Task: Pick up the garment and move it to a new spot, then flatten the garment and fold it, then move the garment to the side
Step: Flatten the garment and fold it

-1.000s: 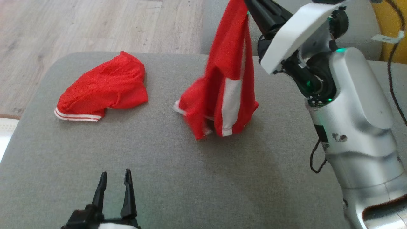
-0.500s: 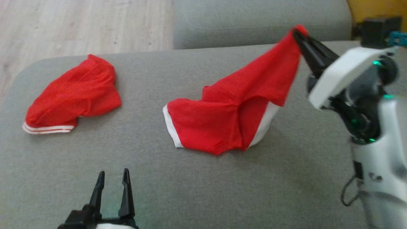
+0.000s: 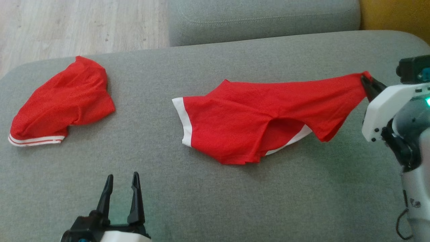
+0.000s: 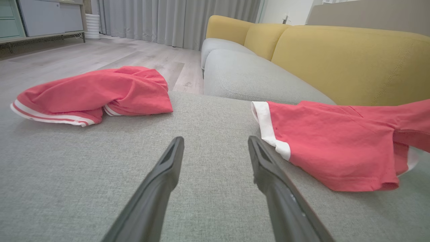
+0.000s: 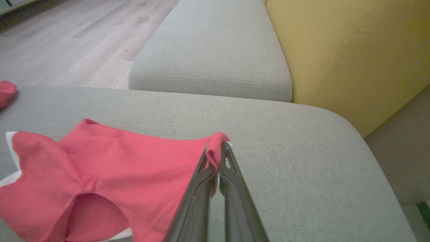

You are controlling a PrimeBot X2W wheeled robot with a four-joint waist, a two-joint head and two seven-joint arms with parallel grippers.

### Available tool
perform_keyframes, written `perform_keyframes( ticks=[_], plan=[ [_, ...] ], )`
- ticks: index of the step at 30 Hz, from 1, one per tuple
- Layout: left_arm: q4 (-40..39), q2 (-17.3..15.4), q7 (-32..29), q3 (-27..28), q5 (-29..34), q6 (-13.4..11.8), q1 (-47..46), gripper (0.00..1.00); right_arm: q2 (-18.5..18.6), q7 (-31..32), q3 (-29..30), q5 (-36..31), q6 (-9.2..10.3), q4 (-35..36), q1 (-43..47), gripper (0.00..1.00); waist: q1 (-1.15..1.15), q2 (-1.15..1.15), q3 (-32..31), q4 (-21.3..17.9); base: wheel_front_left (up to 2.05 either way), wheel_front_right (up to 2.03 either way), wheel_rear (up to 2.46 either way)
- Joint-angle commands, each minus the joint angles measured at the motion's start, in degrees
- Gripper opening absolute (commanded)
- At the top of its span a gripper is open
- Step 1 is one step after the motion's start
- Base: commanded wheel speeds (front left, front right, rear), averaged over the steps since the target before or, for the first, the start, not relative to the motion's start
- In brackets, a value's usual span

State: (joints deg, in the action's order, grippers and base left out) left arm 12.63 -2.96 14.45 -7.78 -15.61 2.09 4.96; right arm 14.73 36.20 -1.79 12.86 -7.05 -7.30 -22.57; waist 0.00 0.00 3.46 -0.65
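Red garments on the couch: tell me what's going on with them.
The right gripper is shut on one corner of the red garment with white trim, holding it out rightward while the rest lies on the grey cushion. The left gripper hovers open and empty near the front. A second red garment lies bunched at the left.

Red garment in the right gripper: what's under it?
Grey cushion lies under the red garment, whose corner the right gripper pinches. A white panel peeks from beneath its top layer; the rest is covered.
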Motion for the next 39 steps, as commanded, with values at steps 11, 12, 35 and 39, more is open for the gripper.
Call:
perform_keyframes(
  ticks=[11, 12, 35, 39],
  plan=[
    [-1.54, 0.08, 0.55, 0.96, -0.5, -0.2, -2.12, 1.0, 0.38, -9.12, -2.12, -8.58, -0.44, 4.96, 1.45, 1.0, 0.0, 0.0, 0.24, 0.3, 0.0, 0.0, 0.0],
    [-1.59, 0.08, 0.55, 0.96, -0.51, -0.24, -2.08, 1.0, -0.39, -10.52, -1.78, -9.25, -0.44, 5.91, 2.26, 1.0, 0.0, 0.0, 0.26, 0.3, 0.0, 0.0, 0.0],
    [-2.12, 0.08, 0.55, 2.03, 0.43, 0.79, -2.48, 1.0, -11.82, -51.16, 6.68, -19.69, -0.44, 4.68, 25.02, 1.0, 0.0, 0.0, 1.56, 0.09, 0.0, 0.0, 0.0],
    [-1.88, 0.08, 0.55, 2.3, 0.74, 1.05, -2.54, 1.0, -11.83, -51.17, 6.47, -18.8, -0.44, 4.46, 26.4, 1.0, 0.0, 0.0, 1.51, 0.1, 0.0, 0.0, 0.0]
  ],
)
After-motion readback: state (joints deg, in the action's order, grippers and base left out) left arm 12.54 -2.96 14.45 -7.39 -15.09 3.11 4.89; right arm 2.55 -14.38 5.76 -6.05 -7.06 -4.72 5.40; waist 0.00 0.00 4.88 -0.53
